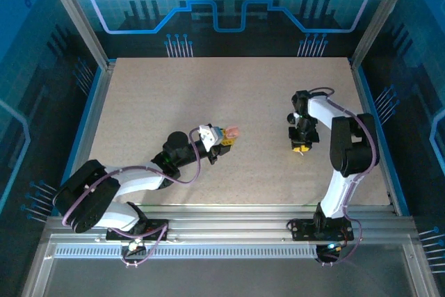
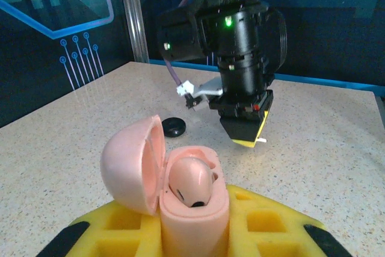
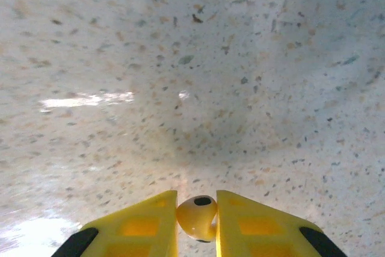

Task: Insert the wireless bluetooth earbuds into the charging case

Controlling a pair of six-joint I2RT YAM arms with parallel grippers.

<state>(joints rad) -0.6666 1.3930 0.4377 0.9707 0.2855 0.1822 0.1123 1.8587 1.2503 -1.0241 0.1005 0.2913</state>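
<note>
Left fingers [image 2: 264, 221] clamp the open pink charging case [image 2: 195, 221] between them, one earbud [image 2: 189, 185] seated inside; right fingers [image 3: 141, 224] pinch the second earbud [image 3: 197, 215] at their tips. It looks light and slick, likely best squeezed gently.

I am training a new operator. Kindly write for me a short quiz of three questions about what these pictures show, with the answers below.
1. True or false: the lid of the charging case is shut.
2. What sits between the fingers of the right hand? A) an earbud B) the charging case C) nothing
3. Fill in: the charging case is held by the ___ hand.

Key
1. False. The lid stands open.
2. A.
3. Left: the left hand grips the case.
</note>
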